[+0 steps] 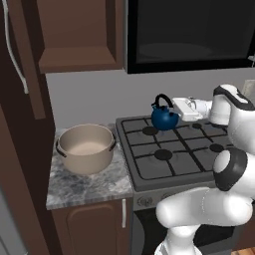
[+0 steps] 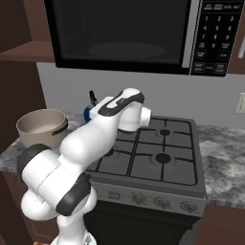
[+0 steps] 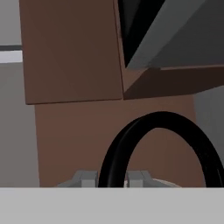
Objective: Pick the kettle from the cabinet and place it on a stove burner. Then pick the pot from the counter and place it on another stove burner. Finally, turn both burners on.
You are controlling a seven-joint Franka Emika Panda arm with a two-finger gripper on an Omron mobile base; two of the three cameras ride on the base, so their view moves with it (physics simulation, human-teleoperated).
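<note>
The kettle [image 1: 164,117] hung over the left side [image 1: 149,131] of the stove [image 1: 149,179], its blue body clear of the grate and its black arched handle [image 1: 162,100] standing upright. In the right base view only a sliver of the kettle [image 2: 88,114] and its handle showed behind the arm, at the stove's far left edge.

The gripper [image 1: 175,106] reached in sideways from the right, level with the top of the kettle. In the hand view the black handle [image 3: 131,144] arched right in front of the camera, and one end of it ran down between the two fingertips [image 3: 87,178]. The fingers stood nearly shut with the handle between them, so they had hold of the kettle by its handle.

The pot [image 1: 86,148] stood on the counter [image 1: 84,187] to the left of the stove, near the counter's back edge, well apart from the kettle. It was upright, with its pale inside showing and a dark handle on each side.

The two left burners [image 1: 163,155] lay bare under their grates, as did the two burners on the right half of the stove [image 2: 163,157]. The cabinet [image 1: 79,35] hung on the wall above the pot, and a black microwave [image 2: 124,33] hung above the stove. A row of knobs [image 2: 150,200] ran along the stove's front edge.
</note>
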